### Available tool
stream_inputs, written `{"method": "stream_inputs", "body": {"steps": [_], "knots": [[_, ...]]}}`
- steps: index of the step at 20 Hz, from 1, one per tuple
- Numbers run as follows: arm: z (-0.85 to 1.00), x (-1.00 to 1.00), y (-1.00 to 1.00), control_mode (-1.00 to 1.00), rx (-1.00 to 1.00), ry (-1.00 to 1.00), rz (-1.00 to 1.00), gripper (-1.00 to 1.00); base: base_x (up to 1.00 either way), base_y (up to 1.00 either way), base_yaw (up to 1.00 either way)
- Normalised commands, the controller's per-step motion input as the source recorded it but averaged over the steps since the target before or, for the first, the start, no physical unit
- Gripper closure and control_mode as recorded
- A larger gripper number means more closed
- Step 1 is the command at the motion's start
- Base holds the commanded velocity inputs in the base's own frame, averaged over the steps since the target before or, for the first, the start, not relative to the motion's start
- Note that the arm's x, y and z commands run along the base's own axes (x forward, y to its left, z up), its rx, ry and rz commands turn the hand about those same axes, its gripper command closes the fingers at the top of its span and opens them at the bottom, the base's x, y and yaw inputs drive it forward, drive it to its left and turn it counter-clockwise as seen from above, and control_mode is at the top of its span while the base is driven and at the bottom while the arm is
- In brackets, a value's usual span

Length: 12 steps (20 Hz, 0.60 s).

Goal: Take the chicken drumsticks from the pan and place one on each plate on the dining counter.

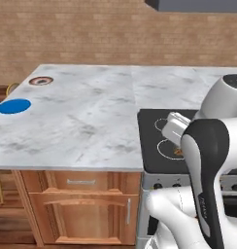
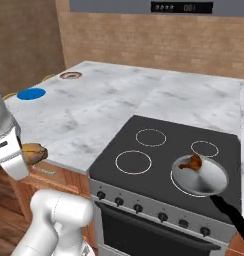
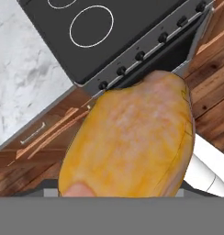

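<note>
The chicken drumsticks are split: the golden tan drumstick (image 3: 130, 137) sits clamped in your gripper (image 2: 33, 154), off the front edge of the dining counter (image 1: 86, 116), and the dark reddish-brown drumstick (image 2: 193, 162) lies in the pan (image 2: 201, 177) on the black stovetop (image 2: 159, 150). You want to carry the load high across the marble, keep the hand level, and lower it squarely over the centre of one plate before you part the fingers; both plates sit well apart from you at the far left corner. Count what you have: two drumsticks, two plates, the blue plate (image 1: 14, 106) and the brown-rimmed plate (image 1: 41, 80), one pan, and both plates look bare so far
</note>
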Motion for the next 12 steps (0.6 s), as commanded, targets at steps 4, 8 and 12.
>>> {"method": "stream_inputs", "body": {"steps": [4, 8, 12], "knots": [[0.00, 0.00, 0.00, 1.00, 0.00, 0.00, 0.00, 1.00, 0.00, 1.00, 0.15], [0.00, 0.00, 0.00, 1.00, 0.00, 0.00, 0.00, 1.00, 0.07, 1.00, 0.06], [0.00, 0.00, 0.00, 1.00, 0.00, 0.00, 0.00, 1.00, 0.14, 1.00, -0.01]]}}
